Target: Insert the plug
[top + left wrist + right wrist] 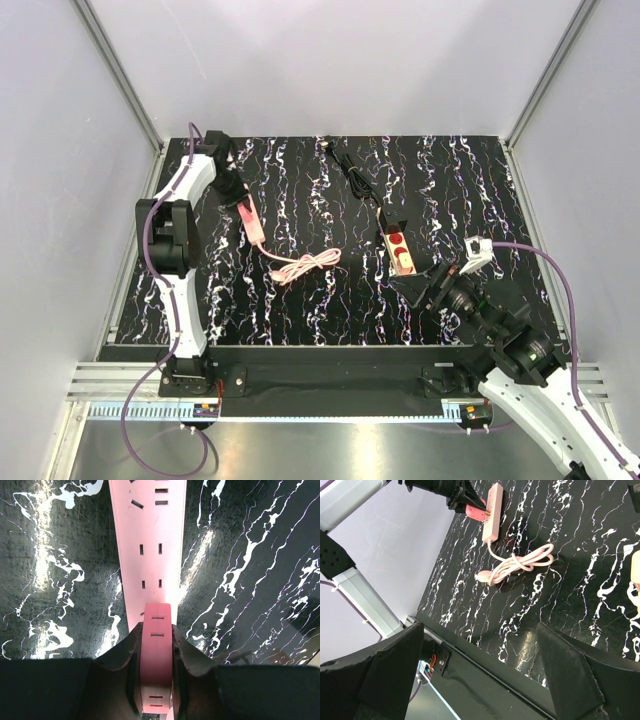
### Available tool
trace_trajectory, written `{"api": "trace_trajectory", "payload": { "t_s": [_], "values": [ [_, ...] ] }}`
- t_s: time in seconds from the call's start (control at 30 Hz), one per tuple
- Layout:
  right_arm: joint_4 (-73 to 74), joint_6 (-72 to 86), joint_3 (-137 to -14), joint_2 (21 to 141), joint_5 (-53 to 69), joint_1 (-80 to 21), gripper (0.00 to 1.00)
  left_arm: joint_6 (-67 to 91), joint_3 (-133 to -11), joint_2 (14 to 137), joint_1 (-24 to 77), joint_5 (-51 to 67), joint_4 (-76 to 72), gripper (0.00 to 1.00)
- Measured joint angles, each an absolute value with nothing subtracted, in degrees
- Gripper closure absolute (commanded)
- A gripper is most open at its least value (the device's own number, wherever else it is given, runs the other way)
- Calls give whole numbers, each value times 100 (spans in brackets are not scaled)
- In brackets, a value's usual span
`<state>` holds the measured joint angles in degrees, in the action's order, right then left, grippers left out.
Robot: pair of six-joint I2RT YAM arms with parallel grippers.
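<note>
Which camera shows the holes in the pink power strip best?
The left wrist view. The pink power strip fills the middle there, so its slots are plain. The top view shows it small, slots too tiny to see. The right wrist view shows it far off, near the top.

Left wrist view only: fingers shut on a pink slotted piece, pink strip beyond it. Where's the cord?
Observer: The pink cord lies bundled on the mat, just past the far end of the pink strip, out of that view.
Operator: Plug in anything?
Observer: No, the plug lies loose on the mat beside the bundle.
Operator: Right arm?
Observer: The right gripper is open and empty, close to a second strip.
</note>
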<state>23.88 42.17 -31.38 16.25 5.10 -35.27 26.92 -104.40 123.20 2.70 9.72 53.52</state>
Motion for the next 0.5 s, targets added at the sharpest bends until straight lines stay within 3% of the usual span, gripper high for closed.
{"api": "trace_trajectory", "payload": {
  "t_s": [0.5],
  "values": [
    [2392, 4160, -3138, 1955, 495, -3527, 0, 2615, -10440, 12320, 423, 775, 5400, 100]
  ]
}}
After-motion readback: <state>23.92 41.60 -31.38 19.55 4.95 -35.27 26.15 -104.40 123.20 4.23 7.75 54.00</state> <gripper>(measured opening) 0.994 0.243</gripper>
